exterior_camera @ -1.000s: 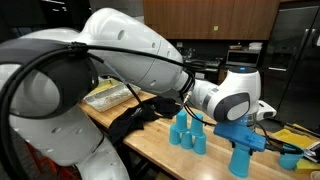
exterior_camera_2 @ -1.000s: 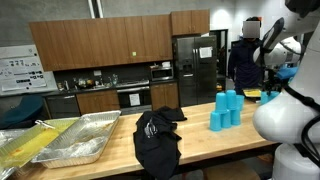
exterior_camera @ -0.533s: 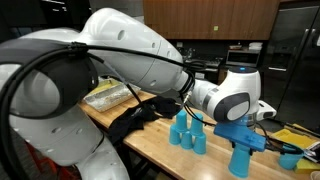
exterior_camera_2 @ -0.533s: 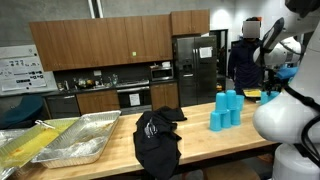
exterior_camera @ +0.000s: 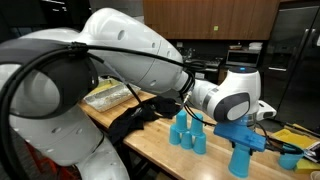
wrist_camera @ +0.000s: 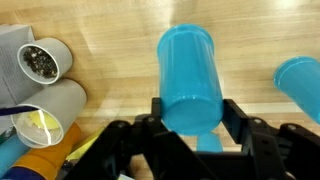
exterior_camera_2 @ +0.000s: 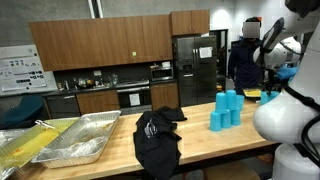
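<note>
- Wrist view: the gripper (wrist_camera: 191, 104) is about half closed, with a blue cup (wrist_camera: 187, 65) between its fingers (wrist_camera: 157, 108). Both pads look pressed against its sides, so I'd call that a grip. The cup sits over the wooden table (wrist_camera: 110, 35), but I can't tell from here whether it touches the wood. A spare cup (wrist_camera: 300, 75) lies off to one side and two grey tubs (wrist_camera: 42, 62) stand on the other, all apart from the held one.
- Exterior view, close on the arm (exterior_camera: 120, 50): the cup is probably the blue shape hanging under the wrist, set apart from the cup pile (exterior_camera: 186, 132). A black cloth (exterior_camera: 135, 118) and a tray (exterior_camera: 108, 95) lie farther along the table.
- Exterior view from across the kitchen: the cup pile (exterior_camera_2: 228, 108), cloth (exterior_camera_2: 155, 135) and tray (exterior_camera_2: 85, 140) all show on the table. The arm's own bulk blocks the gripper, so the jaws can't be read here.
- What could go wrong, my guess:
- The cup looks like smooth, tapered plastic, so it could slide out of the pinch or twist in it.
- Squeezing harder might buckle the wall and pop it loose.
- A careless sideways sweep could clip the spare cup or the tubs.
- A dropped cup would likely roll.
</note>
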Motion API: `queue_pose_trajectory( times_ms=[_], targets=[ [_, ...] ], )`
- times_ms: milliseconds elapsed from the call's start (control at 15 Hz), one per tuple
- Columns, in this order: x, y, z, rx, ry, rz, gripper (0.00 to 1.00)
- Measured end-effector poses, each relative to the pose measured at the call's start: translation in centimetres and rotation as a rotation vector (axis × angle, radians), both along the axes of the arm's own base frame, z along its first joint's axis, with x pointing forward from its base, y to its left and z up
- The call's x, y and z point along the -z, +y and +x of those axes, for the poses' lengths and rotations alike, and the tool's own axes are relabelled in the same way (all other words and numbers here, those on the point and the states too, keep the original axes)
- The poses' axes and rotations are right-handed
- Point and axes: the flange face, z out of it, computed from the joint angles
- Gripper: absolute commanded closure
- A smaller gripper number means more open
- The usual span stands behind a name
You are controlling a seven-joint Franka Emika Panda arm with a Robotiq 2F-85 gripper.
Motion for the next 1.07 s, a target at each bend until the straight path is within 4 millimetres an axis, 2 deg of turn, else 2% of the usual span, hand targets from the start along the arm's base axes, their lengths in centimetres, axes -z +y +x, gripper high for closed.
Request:
queue_pose_trajectory(
  times_ms=[733, 800, 1067],
  targets=[
    [0.00, 0.00, 0.00, 0.000, 0.000, 0.000, 0.39],
    [0.00, 0.00, 0.00, 0.000, 0.000, 0.000, 0.64],
    [0.09, 0.02, 0.00, 0.001, 0.002, 0.001, 0.64]
  ],
)
